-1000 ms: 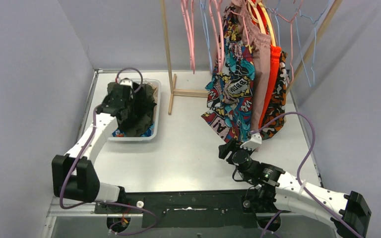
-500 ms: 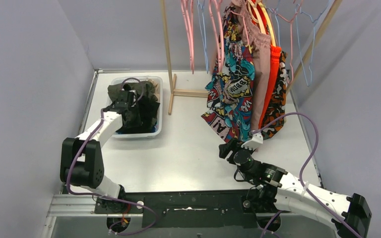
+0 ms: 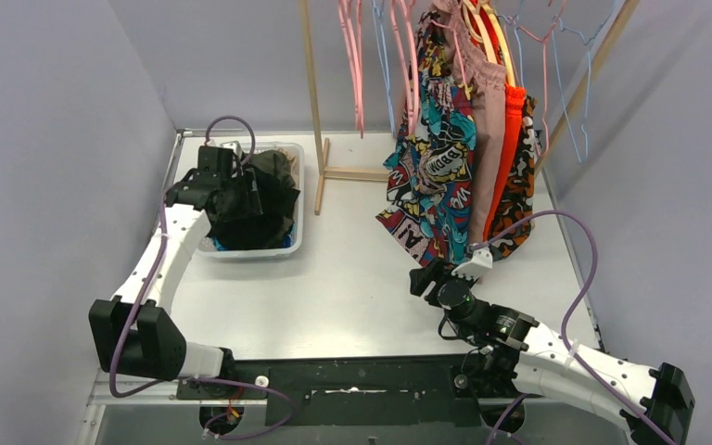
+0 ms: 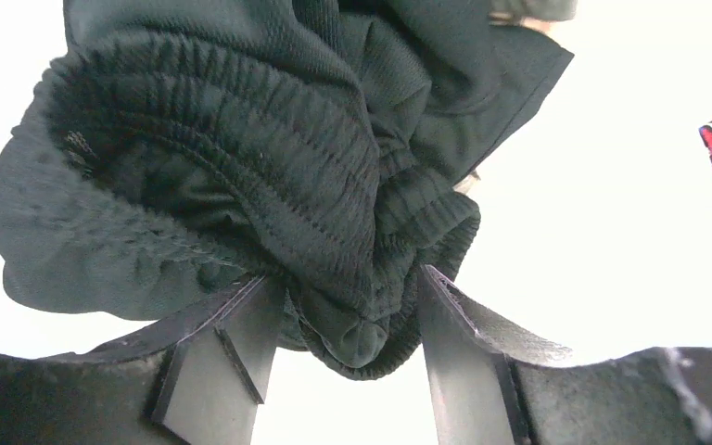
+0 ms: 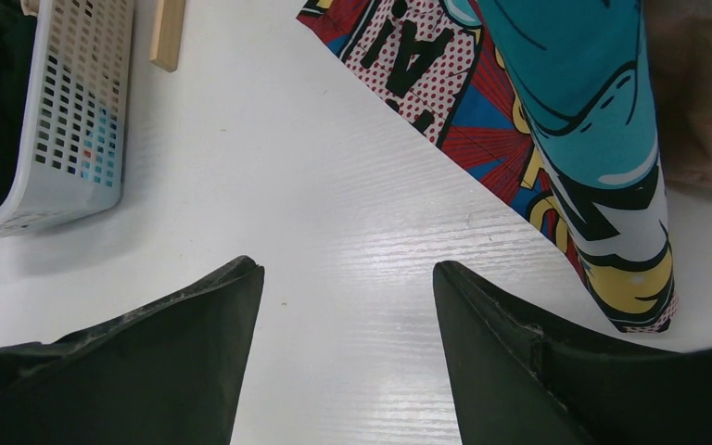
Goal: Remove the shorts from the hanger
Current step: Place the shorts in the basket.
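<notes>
Black shorts (image 3: 252, 206) lie heaped in the white basket (image 3: 283, 243) at the back left. My left gripper (image 3: 234, 185) hovers at the heap, open. In the left wrist view the shorts' ribbed waistband (image 4: 269, 158) bulges loosely between the spread fingers of the left gripper (image 4: 344, 276). Comic-print shorts (image 3: 436, 176), dusty pink shorts (image 3: 489, 120), orange shorts (image 3: 512, 139) and orange-black patterned shorts (image 3: 522, 190) hang from hangers (image 3: 484, 28) on the rack. My right gripper (image 3: 445, 269) is open and empty, low over the table, just below the comic-print hem (image 5: 556, 120).
A wooden rack post (image 3: 313, 102) and its foot stand between the basket and the hanging shorts. Empty pink hangers (image 3: 357, 56) and blue hangers (image 3: 565, 74) dangle from the rail. The basket's perforated wall (image 5: 74, 111) shows at the left of the right wrist view. Grey walls close both sides.
My left gripper has widened its jaws over the basket and risen slightly, and the black shorts are still bunched between its fingers. The right arm has barely moved.
</notes>
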Controlling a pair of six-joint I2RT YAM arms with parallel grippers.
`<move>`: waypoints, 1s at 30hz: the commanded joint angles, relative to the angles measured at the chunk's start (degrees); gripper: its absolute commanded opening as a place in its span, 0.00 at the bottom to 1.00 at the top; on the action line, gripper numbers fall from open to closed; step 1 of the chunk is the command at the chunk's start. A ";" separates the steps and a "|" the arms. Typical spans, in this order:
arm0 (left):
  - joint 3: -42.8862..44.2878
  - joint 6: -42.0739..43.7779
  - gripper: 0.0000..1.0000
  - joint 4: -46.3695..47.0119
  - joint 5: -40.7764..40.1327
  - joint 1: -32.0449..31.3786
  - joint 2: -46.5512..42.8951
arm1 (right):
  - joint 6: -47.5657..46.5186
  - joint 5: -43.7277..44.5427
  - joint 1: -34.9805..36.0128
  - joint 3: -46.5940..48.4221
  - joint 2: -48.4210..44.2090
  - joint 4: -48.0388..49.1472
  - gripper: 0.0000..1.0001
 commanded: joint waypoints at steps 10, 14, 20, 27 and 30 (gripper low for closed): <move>15.19 1.49 0.61 1.20 -0.53 1.47 -0.05 | -1.15 2.56 0.33 3.62 -1.54 0.47 0.69; 14.29 -0.87 0.54 4.72 0.03 8.05 4.20 | -1.54 2.23 0.36 4.36 -1.39 -0.10 0.69; 1.59 -1.37 0.40 8.50 11.17 10.38 13.58 | -3.41 0.00 0.40 4.61 -1.71 2.87 0.69; -9.75 -3.71 0.38 12.99 8.69 9.35 8.06 | -9.76 -4.86 0.61 10.19 -1.89 3.81 0.70; -8.03 -2.72 0.39 10.29 6.15 9.60 6.17 | -13.46 -7.73 0.73 12.19 -2.23 6.49 0.70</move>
